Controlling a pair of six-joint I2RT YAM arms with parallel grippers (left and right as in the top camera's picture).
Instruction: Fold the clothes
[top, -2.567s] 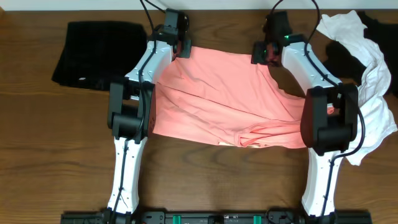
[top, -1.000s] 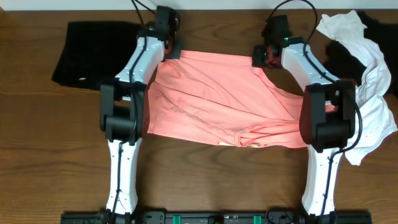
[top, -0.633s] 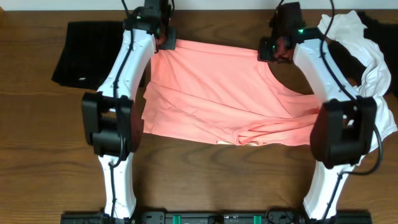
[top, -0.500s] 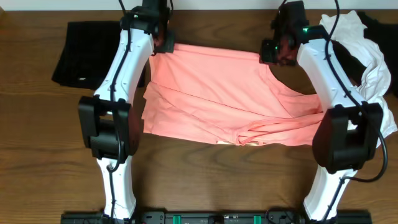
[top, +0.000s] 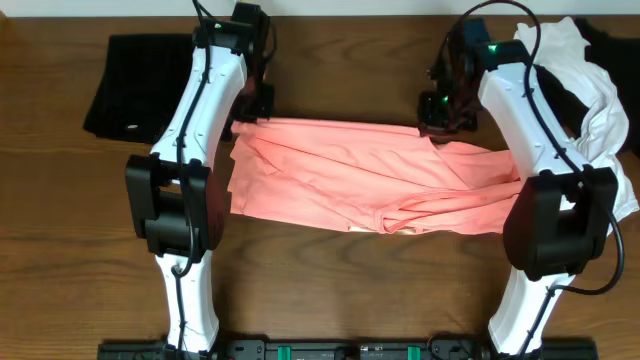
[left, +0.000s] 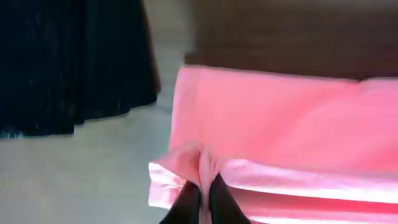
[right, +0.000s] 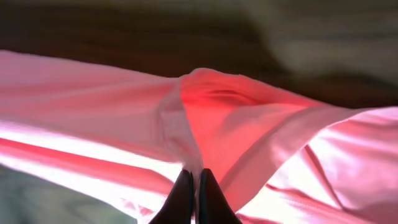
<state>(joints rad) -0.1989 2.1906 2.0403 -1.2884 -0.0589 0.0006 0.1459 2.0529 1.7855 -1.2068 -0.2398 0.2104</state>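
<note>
Left hand (left: 204, 186) and right hand (right: 193, 175) — both pinching the pink T-shirt (top: 350, 175)

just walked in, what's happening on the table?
Two arms are working on the salmon-pink T-shirt. The left claw and right claw are each shut on a pinch of its far edge, one near each end. The shirt lies as a wrinkled band across the table, not yet a neat fold. A flat black garment sits off to the left. A crumpled white garment lies at the right, and neither claw is on it.
</note>
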